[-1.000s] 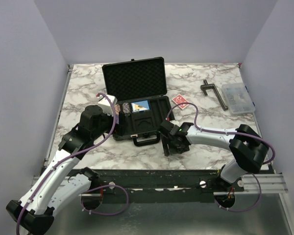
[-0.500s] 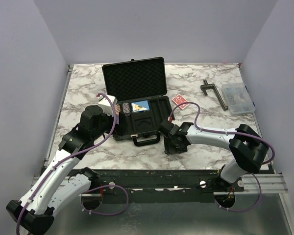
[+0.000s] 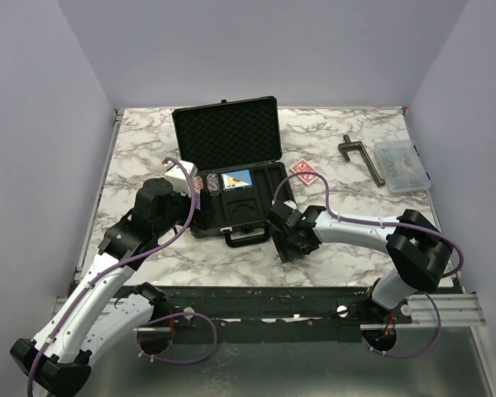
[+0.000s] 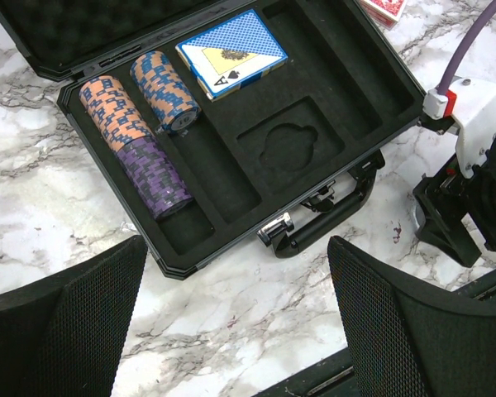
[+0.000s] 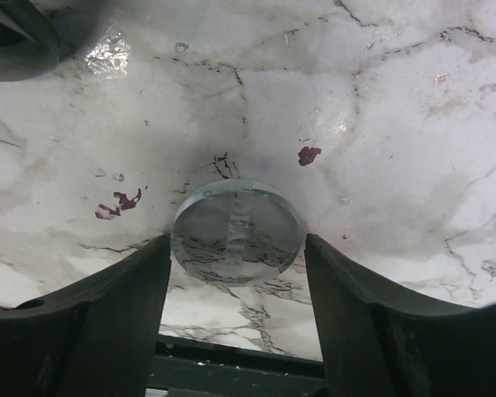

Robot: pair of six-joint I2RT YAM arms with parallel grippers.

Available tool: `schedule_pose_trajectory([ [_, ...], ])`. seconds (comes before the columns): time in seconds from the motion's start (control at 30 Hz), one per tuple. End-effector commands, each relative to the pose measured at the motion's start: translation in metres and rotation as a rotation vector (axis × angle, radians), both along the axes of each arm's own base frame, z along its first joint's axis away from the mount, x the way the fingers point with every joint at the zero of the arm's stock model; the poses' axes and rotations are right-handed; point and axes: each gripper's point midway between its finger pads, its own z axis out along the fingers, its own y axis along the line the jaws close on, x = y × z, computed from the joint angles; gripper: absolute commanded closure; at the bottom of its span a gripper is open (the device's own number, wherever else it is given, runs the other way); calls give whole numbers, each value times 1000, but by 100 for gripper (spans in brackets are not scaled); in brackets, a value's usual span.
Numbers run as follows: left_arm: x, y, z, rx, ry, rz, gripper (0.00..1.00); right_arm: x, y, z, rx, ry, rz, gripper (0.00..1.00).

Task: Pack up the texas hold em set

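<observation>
- The black case stands open at the upper middle of the top view, lid upright and foam tray facing up, its handle turned towards the bottom of the frame.
- Three chip stacks are laid in the tray's left slots: orange, blue and purple. The blue deck is seated in a slot beside them.
- The red deck lies on the bench, just beside the case's right edge.
- The left hand is held wide, nothing between its fingers, above the case's lower left corner.
- The right hand is lowered to the bench just right of the handle, apart from the case.
- Its fingers are set on both sides of a clear round disc that rests flat on the marble, but the hand is not closed on it.
- The disc sits near the bench's lower edge; a dark rail is seen just below it.
- Open marble is seen between the red deck and the T-shaped tool, and as a strip left of the case.
- The clear plastic box is placed beside the tool, close to the bench's right edge.
</observation>
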Motion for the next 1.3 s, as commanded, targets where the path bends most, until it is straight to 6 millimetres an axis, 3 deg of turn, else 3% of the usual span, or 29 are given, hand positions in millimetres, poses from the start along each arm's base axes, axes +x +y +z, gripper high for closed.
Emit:
schedule_pose_trajectory([
  [0.0, 2, 4, 0, 13, -17, 12, 10, 5, 6, -1, -6, -8, 65, 27],
  [0.33, 2, 4, 0, 14, -17, 13, 10, 10, 3, 11, 16, -60, -114, 13],
  [0.57, 2, 4, 0, 14, -19, 13, 10, 5, 6, 8, 92, -59, -231, 21],
  [0.73, 1, 4, 0, 13, -21, 13, 10, 5, -4, 4, 42, -69, -264, 24],
  [1.27, 1, 5, 1, 9, -25, 17, 10, 0, -5, -9, 54, -52, -263, 39],
])
